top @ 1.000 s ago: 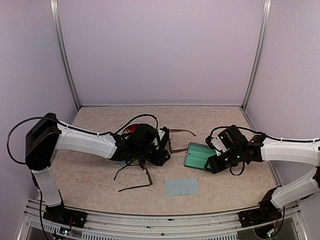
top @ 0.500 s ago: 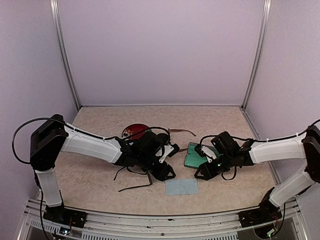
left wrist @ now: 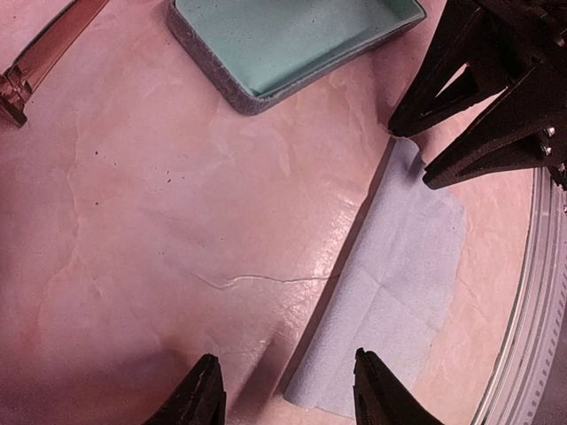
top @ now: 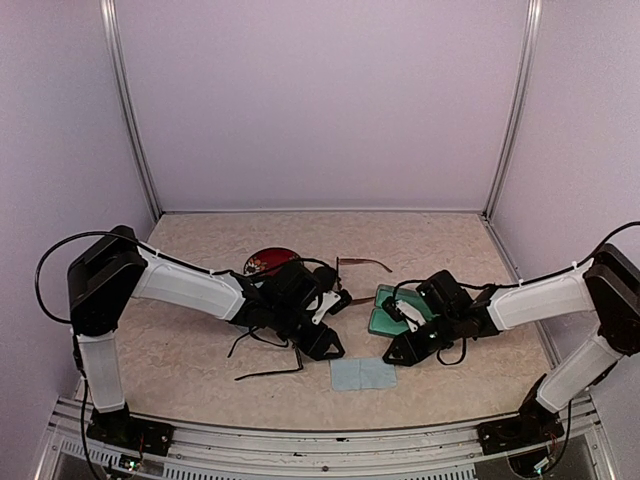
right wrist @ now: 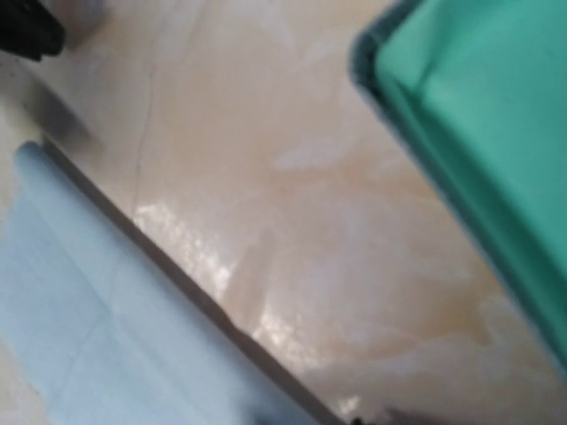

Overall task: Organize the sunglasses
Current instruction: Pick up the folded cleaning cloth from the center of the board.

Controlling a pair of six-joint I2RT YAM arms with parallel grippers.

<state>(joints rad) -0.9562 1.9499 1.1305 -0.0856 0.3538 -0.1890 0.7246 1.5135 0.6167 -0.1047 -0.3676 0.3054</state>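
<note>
Where cloth [top: 362, 374] lies on counter [top: 180, 350]: left gripper [top: 325, 345] at its 10 o'clock, released; right gripper [top: 395, 352] at 2 o'clock, released; black sunglasses [top: 270, 375] at 9 o'clock.

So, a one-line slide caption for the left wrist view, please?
Left gripper, open, above an edge of the light-blue cloth; right gripper at its far corner, near the case.

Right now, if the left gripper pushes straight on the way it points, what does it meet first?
Probably the light-blue cloth: its edge lies straight ahead of the left gripper, flat on the table. Nothing stands between, though the height is hard to judge.
</note>
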